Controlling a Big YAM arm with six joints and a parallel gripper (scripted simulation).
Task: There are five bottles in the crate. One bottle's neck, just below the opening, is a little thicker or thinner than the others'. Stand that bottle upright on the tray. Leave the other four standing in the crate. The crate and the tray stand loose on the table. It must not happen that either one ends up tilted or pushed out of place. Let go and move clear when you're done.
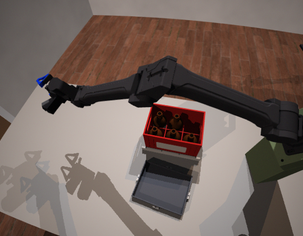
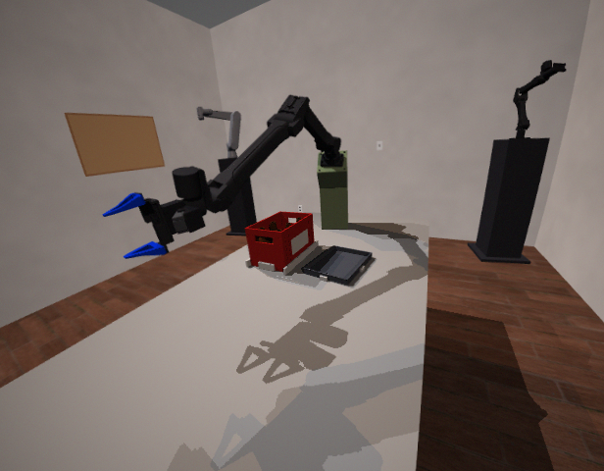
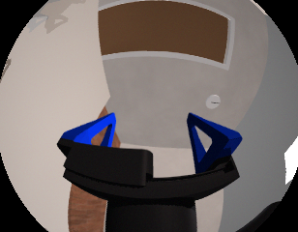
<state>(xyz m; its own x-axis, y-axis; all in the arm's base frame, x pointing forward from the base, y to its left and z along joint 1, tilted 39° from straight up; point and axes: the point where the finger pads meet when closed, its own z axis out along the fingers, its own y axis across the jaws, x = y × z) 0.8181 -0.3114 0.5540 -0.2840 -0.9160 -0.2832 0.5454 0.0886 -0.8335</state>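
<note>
A red crate (image 1: 175, 132) stands near the middle of the table and holds several brown bottles (image 1: 176, 121) upright in its cells; one back-right cell is empty. It also shows in the exterior view (image 2: 279, 237). A dark grey tray (image 1: 163, 189) lies empty just in front of the crate, also seen in the exterior view (image 2: 337, 263). My gripper (image 2: 132, 228) with blue fingers is open and empty, held high beyond the table's far left edge, well away from the crate. The wrist view shows its fingers spread, facing a wall. Neck differences are too small to tell.
The arm's green base block (image 1: 278, 160) stands at the table's right side. The arm's long links pass above the crate's back edge. A black pedestal (image 2: 510, 197) with another arm stands on the floor at the right.
</note>
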